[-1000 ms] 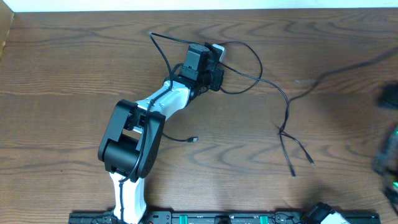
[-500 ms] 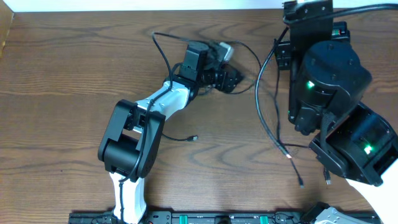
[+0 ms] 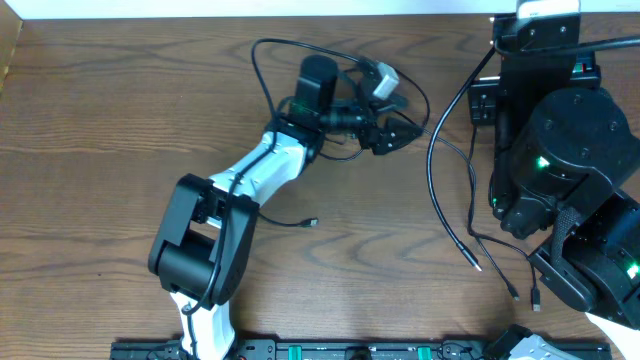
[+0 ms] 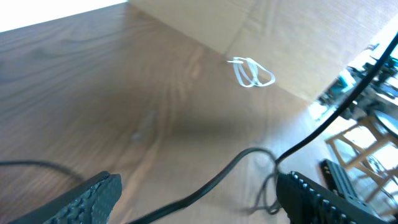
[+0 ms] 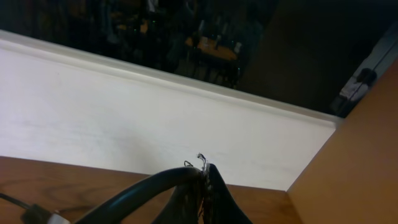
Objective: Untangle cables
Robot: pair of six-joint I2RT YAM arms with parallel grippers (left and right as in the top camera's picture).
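The black cables (image 3: pixel 432 160) lie to the right of the left arm (image 3: pixel 255 175), between it and the right arm (image 3: pixel 560 170). One strand runs up toward the top of the right arm. From there it hangs in a long curve and ends in the air above the tabletop (image 3: pixel 100 120), where several thin plug ends (image 3: pixel 515 293) fan out. Another strand makes a wide loop (image 3: pixel 262 60) around the far end of the left arm and passes on to the right.

The left fingers (image 3: pixel 392 133) are spread wide. In the left wrist view a black cable (image 4: pixel 230 171) runs through the gap between them without being gripped by either finger (image 4: pixel 93 196). A small white piece (image 3: pixel 383 78) sits against the upper finger in the overhead view, and I cannot tell whether it is held. A small white loop (image 4: pixel 252 71) lies on the wood ahead of the left fingers, well apart from them.

A short thin cable with a small plug (image 3: pixel 312 223) rests on the tabletop just beside the left arm's elbow.

The right fingers (image 5: pixel 205 183) are pressed together, with a black cable (image 5: pixel 143 186) arcing up into their tips, so they appear to be pinching it. They are held up off the tabletop, with a white wall behind them.
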